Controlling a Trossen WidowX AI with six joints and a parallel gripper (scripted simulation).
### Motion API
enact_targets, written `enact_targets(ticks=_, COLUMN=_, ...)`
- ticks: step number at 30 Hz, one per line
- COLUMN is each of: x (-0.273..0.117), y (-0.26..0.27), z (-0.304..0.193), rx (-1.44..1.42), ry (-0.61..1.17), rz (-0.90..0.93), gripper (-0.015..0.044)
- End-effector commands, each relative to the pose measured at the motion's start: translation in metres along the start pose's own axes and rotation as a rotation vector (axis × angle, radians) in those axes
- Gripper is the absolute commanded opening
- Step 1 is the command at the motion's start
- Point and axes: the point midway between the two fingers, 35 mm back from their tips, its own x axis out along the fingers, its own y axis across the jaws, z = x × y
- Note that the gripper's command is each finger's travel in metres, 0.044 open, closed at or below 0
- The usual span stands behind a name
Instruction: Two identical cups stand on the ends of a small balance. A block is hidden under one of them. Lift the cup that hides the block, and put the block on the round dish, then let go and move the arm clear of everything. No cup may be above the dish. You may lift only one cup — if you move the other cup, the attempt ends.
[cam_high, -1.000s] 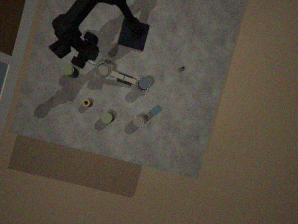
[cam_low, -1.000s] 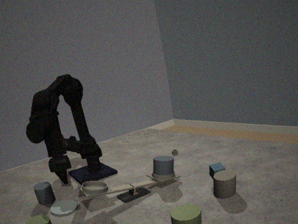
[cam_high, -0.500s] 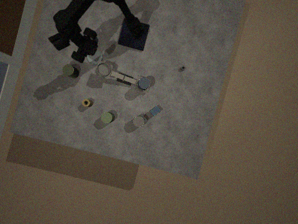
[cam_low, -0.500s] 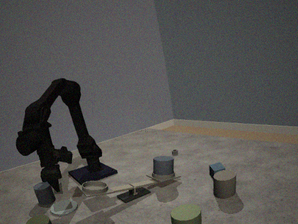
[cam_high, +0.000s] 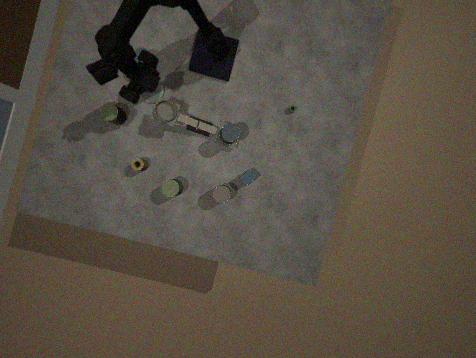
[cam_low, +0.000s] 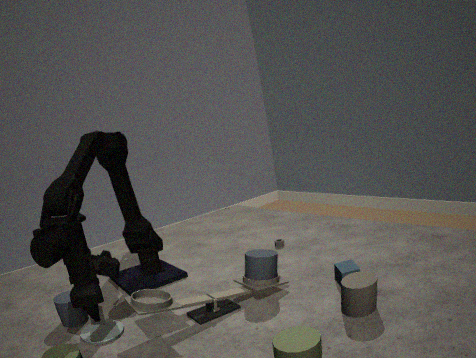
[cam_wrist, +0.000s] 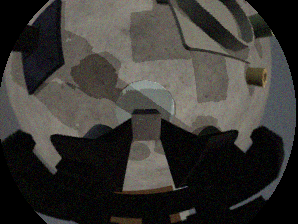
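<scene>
My gripper (cam_low: 100, 314) (cam_wrist: 145, 120) is shut on a small grey block (cam_wrist: 146, 131), low over the round glassy dish (cam_high: 156, 95) (cam_low: 114, 336) (cam_wrist: 160, 96). The block's exact clearance is unclear. One blue-grey cup (cam_high: 230, 133) (cam_low: 261, 265) stands upright on one end of the balance (cam_high: 187, 121) (cam_low: 192, 300). The other end has an empty ring (cam_high: 166, 111) (cam_low: 151, 299). The second blue-grey cup (cam_low: 69, 312) stands off the balance, behind the gripper and beside the dish in the exterior view. The arm hides it in the top view.
Two green cylinders (cam_high: 110, 112) (cam_high: 170, 188), a small yellow ring (cam_high: 137, 164) (cam_wrist: 256, 76), a grey-brown cylinder (cam_high: 221, 193) (cam_low: 359, 295) and a blue box (cam_high: 247, 176) (cam_low: 347, 271) stand around. A tiny grey piece (cam_high: 292, 108) (cam_low: 279, 244) lies farther off. The ringed balance end is close to the dish.
</scene>
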Motion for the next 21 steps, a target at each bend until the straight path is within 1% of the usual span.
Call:
enact_targets(ticks=1, x=0.005, y=0.000, z=-0.001, rx=-0.003, ry=0.003, rz=-0.003, gripper=0.0000)
enact_targets(ticks=17, x=0.025, y=0.000, z=-0.001, rx=-0.003, ry=0.003, rz=-0.003, gripper=0.0000)
enact_targets(ticks=21, x=0.021, y=0.000, z=0.000, rx=0.000, ry=0.001, rz=-0.002, gripper=0.0105)
